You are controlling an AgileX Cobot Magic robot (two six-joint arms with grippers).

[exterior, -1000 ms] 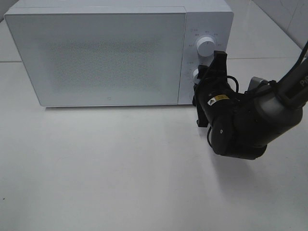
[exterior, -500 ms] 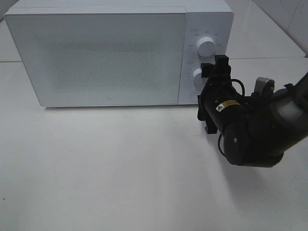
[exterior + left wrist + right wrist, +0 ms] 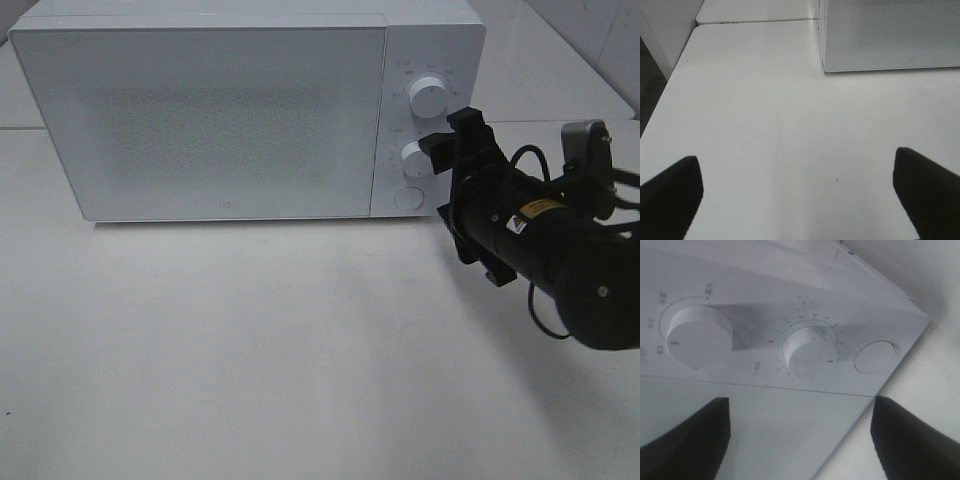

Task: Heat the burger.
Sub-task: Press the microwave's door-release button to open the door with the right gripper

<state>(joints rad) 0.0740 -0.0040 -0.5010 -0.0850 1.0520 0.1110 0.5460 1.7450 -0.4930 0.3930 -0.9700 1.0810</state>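
The burger is hidden; no view shows it. The white microwave stands at the back of the table with its door shut. My right gripper hangs just right of the control panel, close to the lower knob but apart from it. In the right wrist view its fingers are spread wide, the gripper open and holding nothing, facing the lower knob. My left gripper is open over bare table, out of the exterior high view.
On the panel are an upper knob and a round button, also seen as the upper knob and button. The microwave's left front corner lies ahead of the left gripper. The white table spreads in front.
My right gripper has let go of the lower knob, opened, and drawn back to the right. The knob is now uncovered. The microwave has not moved.
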